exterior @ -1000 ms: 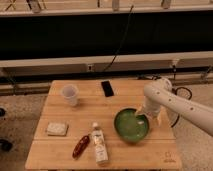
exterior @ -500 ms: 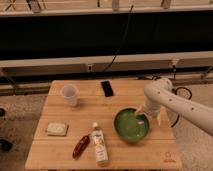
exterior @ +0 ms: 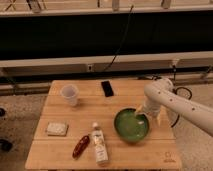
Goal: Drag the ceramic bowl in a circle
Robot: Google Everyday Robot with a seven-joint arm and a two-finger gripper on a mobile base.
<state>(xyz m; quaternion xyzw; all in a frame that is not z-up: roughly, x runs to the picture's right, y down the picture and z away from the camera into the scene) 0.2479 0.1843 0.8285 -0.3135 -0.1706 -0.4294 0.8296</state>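
I'm seeing the bowl (exterior: 127, 131) sitting right of centre on the tabletop (exterior: 55, 157), toward the near edge. The tool (exterior: 140, 118) is reaching down at the bowl's far right rim, and it's open, not clamping. A bottle (exterior: 99, 144) is lying just left of the bowl.

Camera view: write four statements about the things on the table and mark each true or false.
1. The tool is at the right rim of the ceramic bowl. True.
2. The white cup stands inside the bowl. False: it stands apart, well to the bowl's left and farther back.
3. The black phone lies behind the bowl, apart from it. True.
4. The bottle is to the right of the bowl. False: it is to the bowl's left, near the front edge.
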